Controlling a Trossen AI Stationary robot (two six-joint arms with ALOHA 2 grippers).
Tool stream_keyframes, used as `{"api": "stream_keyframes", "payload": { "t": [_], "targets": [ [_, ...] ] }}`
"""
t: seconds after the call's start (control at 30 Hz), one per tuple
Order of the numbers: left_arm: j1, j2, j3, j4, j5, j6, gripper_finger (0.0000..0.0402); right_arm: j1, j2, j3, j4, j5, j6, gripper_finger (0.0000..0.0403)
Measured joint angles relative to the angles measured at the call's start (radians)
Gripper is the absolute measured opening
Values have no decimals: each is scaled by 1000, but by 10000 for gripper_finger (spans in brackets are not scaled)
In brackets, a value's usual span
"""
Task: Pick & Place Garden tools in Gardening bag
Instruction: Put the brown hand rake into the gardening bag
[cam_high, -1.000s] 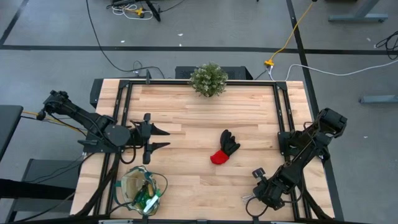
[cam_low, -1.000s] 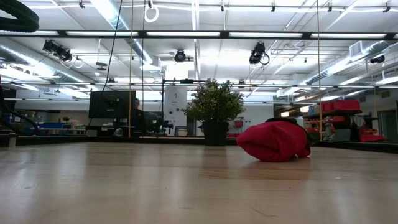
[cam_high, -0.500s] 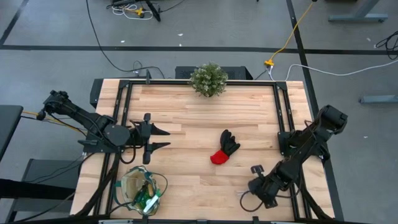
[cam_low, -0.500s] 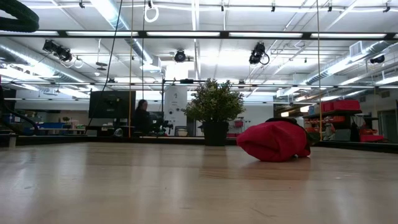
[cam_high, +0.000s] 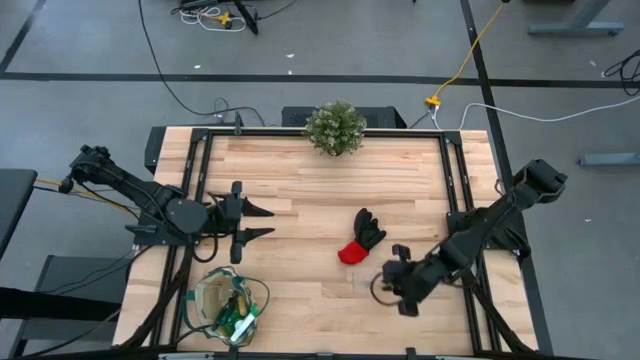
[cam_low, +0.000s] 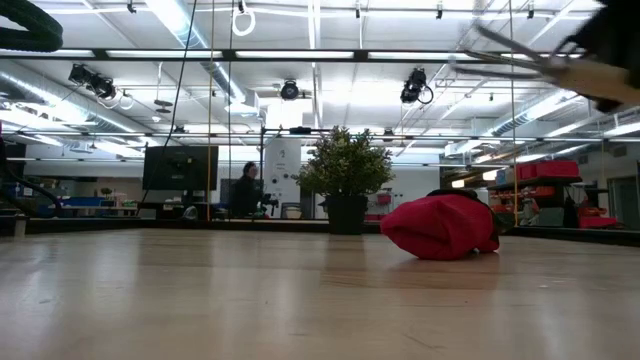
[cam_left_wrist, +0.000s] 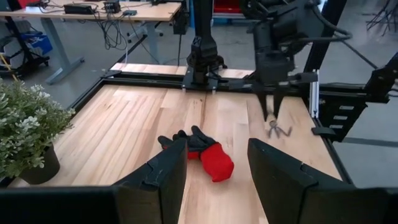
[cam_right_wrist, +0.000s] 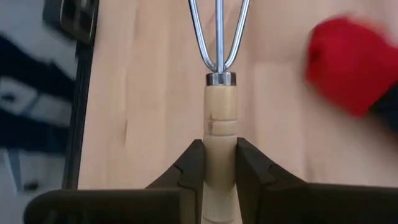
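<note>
Clamped on the pale wooden handle of a mini rake, the right gripper has its two dark fingers pressed against the handle's sides, with the metal collar and wire tines sticking out ahead of them over the wooden table. From above, the right arm reaches in from the table's right edge, stretched low and diagonally toward the middle, its gripper near the front of the table and just beside the black-and-red glove, which lies flat near the centre. The rake itself is hard to make out from above; the thin loop that shows by the gripper is a cable. At table height the rake appears only as a blurred streak in the upper right corner. The left gripper hangs over the left side of the table with its fingers spread, the arm folded back toward the left edge. The bag stands at the front left corner, tan with green handles, and something green shows inside it, though what it is cannot be told. A potted plant stands at the far edge.
</note>
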Motion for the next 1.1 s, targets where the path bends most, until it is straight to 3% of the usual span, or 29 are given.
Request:
{"api": "stream_keyframes", "payload": {
  "t": [0.2,0.6,0.93,1.1],
  "targets": [
    [0,0,0,38,0,20,177,-95,-66,7,25,50,0,55],
    [0,0,0,87,-24,135,177,-282,-159,8,182,39,102,55],
    [27,0,0,117,-52,191,177,-411,-172,9,277,-100,245,55],
    [58,6,23,136,-45,287,177,-470,-172,9,337,-171,317,55]
  ]
}}
